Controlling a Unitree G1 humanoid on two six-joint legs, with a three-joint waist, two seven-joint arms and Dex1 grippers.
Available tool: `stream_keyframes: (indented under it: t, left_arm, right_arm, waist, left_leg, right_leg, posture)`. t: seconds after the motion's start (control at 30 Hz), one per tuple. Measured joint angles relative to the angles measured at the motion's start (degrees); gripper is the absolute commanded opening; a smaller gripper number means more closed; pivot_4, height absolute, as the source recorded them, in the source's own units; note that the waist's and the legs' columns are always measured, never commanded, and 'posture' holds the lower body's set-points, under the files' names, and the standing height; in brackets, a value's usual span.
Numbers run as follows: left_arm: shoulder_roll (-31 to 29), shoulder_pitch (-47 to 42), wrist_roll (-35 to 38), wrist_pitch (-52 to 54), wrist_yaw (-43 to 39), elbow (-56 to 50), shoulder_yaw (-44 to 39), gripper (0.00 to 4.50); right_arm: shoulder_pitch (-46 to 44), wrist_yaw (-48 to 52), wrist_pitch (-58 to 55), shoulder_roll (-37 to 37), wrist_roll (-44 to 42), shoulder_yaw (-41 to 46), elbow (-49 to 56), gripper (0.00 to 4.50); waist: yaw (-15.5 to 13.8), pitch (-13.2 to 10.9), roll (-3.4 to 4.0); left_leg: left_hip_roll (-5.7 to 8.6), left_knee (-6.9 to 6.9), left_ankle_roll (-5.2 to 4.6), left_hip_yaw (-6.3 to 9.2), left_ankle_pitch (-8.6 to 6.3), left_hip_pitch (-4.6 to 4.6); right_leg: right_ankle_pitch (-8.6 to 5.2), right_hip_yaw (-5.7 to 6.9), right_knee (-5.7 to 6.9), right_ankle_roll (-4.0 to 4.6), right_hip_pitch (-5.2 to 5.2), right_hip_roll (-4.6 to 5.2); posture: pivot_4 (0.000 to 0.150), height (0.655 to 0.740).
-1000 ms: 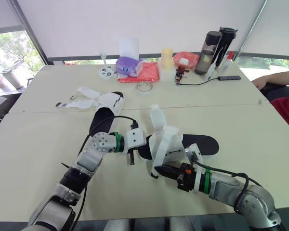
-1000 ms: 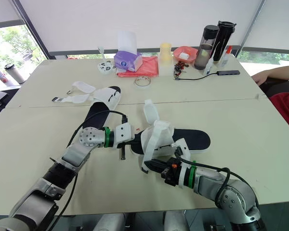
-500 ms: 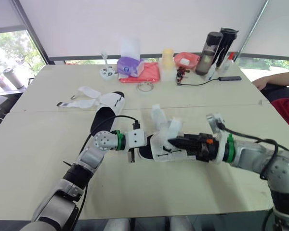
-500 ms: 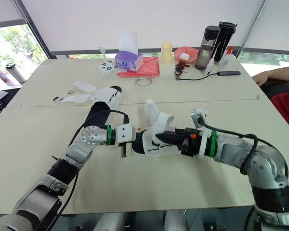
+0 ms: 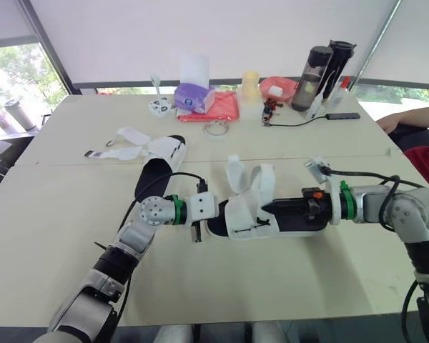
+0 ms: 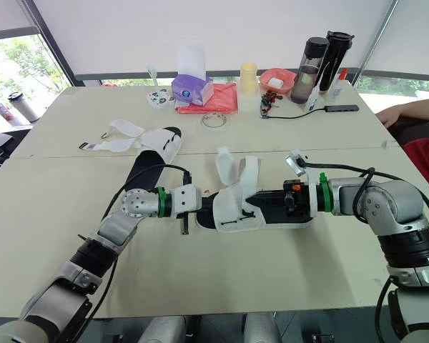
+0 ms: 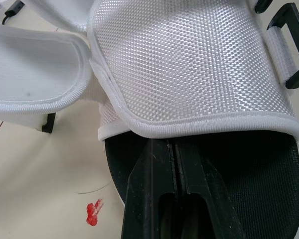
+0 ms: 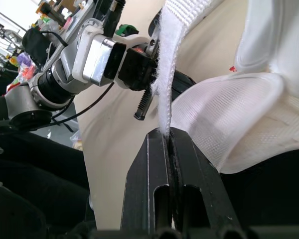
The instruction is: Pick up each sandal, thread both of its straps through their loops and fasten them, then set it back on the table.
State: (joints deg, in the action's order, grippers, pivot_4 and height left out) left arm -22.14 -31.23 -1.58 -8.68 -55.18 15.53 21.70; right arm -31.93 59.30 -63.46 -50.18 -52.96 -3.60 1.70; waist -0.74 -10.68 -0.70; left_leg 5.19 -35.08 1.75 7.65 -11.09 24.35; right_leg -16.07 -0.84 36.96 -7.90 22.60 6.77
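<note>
The sandal (image 5: 244, 216) lies on the table (image 5: 50, 229), on the near side of the second sandal (image 5: 163, 150); its sole looks stiff and its straps limp and light, so it is best steadied by the sole. The left gripper (image 7: 173, 149) is shut on nothing over its toe, and the right gripper (image 8: 168, 134) pinches a strap (image 8: 162, 74), probably near its end. No writing is readable.

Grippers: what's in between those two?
Part of the sandal: its white mesh upper; left gripper at the toe, right gripper pinching a strap. Eye views show it.

Nothing is reading as legible text — no words, brands or numbers. The tissue box (image 6: 191, 89) and sandal (image 6: 236, 209) are showing none.
</note>
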Motion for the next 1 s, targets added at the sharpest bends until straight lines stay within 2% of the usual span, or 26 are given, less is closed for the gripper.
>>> stream_keyframes:
  t: [0.4, 0.67, 1.0]
  left_arm:
    - [0.35, 0.67, -0.07, 0.96, 0.8, -0.97, -0.08, 0.0]
    - [0.29, 1.28, -0.18, 1.85, 1.13, -2.02, -0.23, 0.0]
    - [0.29, 1.29, -0.24, 2.72, 1.19, -2.61, -0.22, 0.0]
  right_arm:
    - [-0.49, 6.67, -0.02, -0.06, 4.67, -1.07, -0.98, 0.01]
    - [-1.02, 6.27, -7.04, 2.39, 1.97, 1.24, -2.11, 0.01]
    - [0.14, 7.99, 2.92, 1.89, 9.62, -1.64, -0.73, 0.01]
  waist:
    - [-0.05, 0.0, 0.0]
    - [-0.04, 0.0, 0.0]
    - [0.01, 0.02, -0.01]
  left_leg:
    - [0.02, -0.01, 0.0, 0.0, 0.0, 0.0]
    - [0.02, -0.01, 0.0, 0.01, 0.0, 0.04]
    - [0.02, -0.01, 0.01, 0.0, -0.01, -0.01]
  right_leg:
    - [0.0, 0.0, -0.01, -0.01, -0.02, 0.01]
    - [0.0, 0.0, -0.01, -0.01, 0.02, 0.02]
    - [0.01, 0.01, 0.0, -0.03, -0.03, 0.01]
  posture:
    - [0.15, 0.74]
    - [0.15, 0.74]
    - [0.15, 0.74]
